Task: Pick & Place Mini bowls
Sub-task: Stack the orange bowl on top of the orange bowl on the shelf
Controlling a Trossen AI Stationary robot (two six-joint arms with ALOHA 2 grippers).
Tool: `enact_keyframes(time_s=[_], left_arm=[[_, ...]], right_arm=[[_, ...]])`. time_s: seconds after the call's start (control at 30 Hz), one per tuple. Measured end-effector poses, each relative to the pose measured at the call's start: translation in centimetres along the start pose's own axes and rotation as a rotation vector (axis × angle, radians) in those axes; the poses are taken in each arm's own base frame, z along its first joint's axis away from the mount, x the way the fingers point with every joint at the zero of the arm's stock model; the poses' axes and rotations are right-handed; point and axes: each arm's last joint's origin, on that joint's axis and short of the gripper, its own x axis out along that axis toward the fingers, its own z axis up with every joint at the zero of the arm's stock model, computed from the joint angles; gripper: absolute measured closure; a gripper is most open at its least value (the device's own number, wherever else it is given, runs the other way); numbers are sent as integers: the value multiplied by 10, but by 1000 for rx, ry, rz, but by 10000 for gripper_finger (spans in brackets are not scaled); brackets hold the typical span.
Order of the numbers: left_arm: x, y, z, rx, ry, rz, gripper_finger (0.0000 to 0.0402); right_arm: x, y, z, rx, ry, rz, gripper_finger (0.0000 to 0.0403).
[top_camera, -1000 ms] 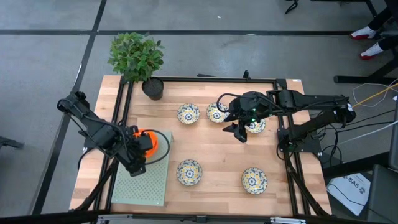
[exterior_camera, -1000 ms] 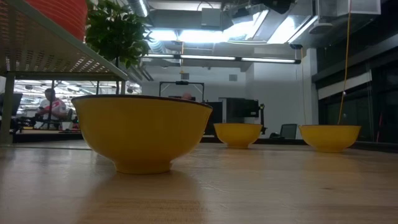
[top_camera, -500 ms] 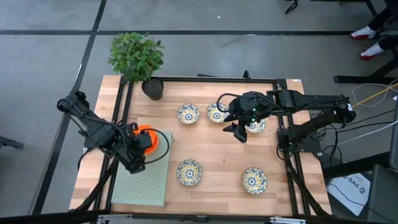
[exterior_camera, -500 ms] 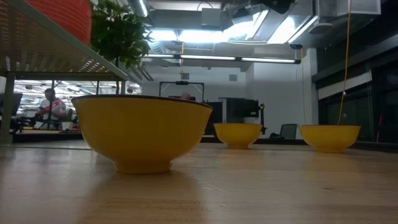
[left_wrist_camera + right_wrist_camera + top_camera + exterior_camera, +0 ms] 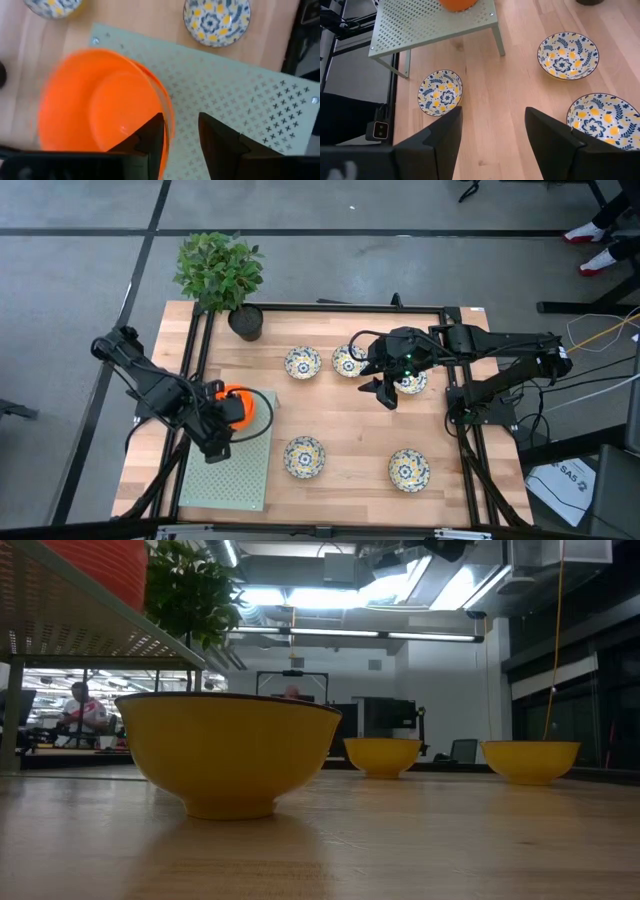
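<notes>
The left gripper (image 5: pixel 180 137) hangs over the pale perforated stand (image 5: pixel 240 95), fingers parted, one finger on each side of the rim of the orange bowl stack (image 5: pixel 100 100), which rests on that stand. The right gripper (image 5: pixel 492 135) waits with fingers spread above the table, patterned bowls (image 5: pixel 440 91) lying ahead of its fingertips.

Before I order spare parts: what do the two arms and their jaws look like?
Both arms are black, jointed and slim. The left arm ends in a left gripper with two flat, dark, tapered jaws. The right arm has a small green light near its wrist; its right gripper has matching dark jaws.
</notes>
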Motion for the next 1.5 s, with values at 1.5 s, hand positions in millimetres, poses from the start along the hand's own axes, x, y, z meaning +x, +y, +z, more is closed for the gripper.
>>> enact_keyframes(time_s=[1.5], left_arm=[[20,-5,-2,-44,13,43,397]], right_arm=[[0,0,0,-26,0,0,188]])
